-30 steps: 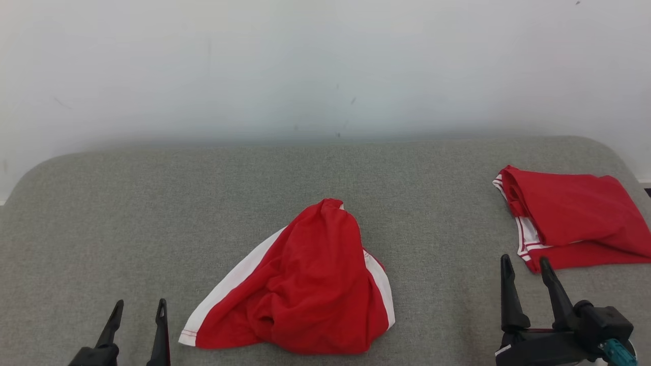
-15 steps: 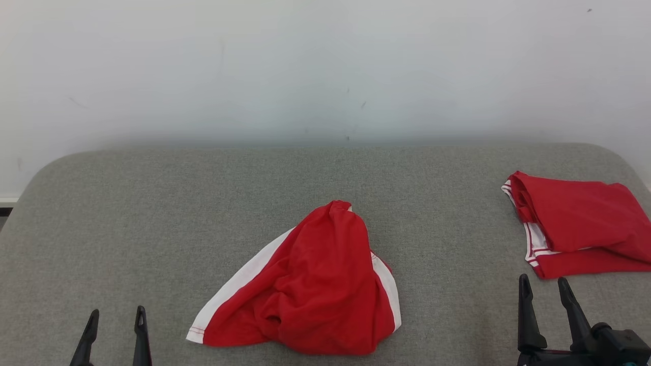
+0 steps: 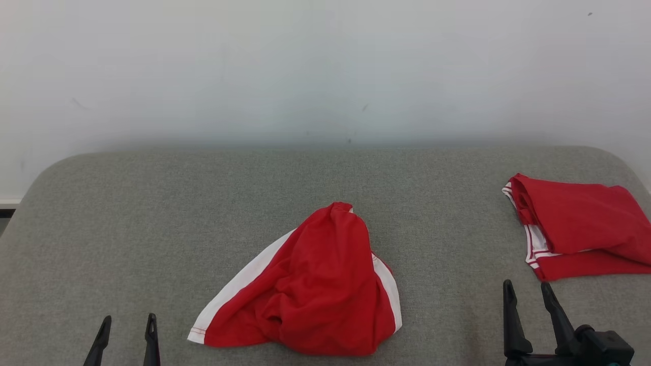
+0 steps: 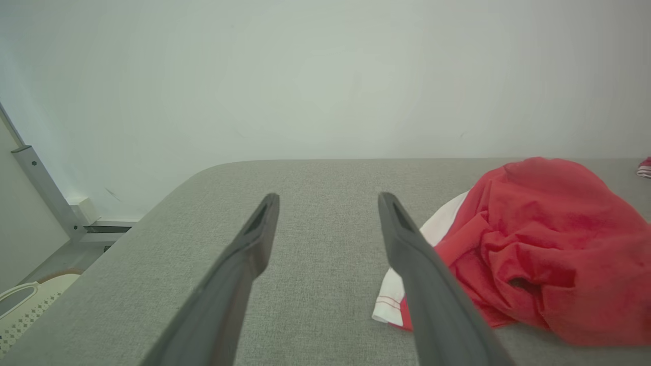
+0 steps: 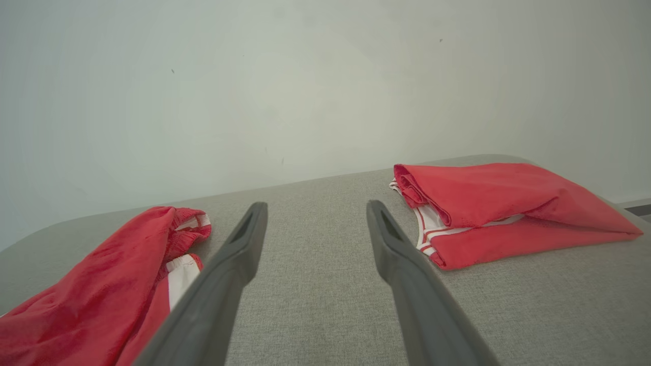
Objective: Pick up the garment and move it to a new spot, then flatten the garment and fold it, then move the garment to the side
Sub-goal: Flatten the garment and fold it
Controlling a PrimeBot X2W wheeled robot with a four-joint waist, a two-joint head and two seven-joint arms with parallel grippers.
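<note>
Red with white side stripes, the crumpled garment (image 3: 310, 290) lay on the grey fabric surface (image 3: 178, 203). It was near the left pincer (image 3: 128, 319), on its right side, and well apart from the right pincer (image 3: 526, 284), on its left side. I saw both pincers with the fingers spread and holding nothing. A second red garment (image 3: 574, 223), folded, lay just ahead of the right pincer, a little to its right, not touching it.
</note>
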